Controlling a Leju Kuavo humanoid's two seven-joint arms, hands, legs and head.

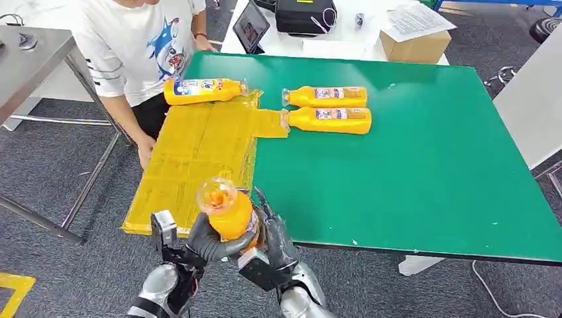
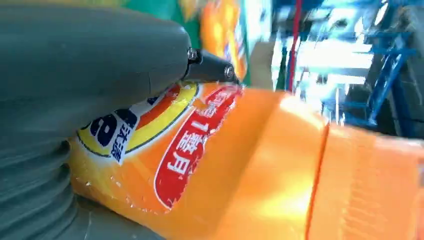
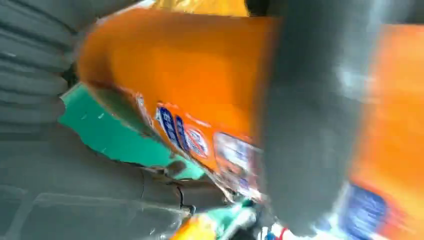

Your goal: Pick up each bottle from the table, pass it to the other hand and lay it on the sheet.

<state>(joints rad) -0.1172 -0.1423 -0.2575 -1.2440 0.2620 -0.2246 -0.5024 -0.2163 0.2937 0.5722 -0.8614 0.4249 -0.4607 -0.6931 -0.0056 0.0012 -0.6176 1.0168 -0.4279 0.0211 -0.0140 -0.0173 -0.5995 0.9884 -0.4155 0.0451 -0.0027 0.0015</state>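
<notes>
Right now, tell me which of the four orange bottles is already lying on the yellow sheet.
The bottle at the sheet's far edge, beside the person. The two others lying flat rest on the green table; the fourth is held upright.

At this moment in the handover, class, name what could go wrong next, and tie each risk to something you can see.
1. Only the left hand grips the held bottle near the table edge; a badly timed release could drop it to the floor.
2. A person's hand rests beside the yellow sheet; the lowering arm might strike it.
3. The bottle on the sheet lies on its side and might roll if bumped.
</notes>
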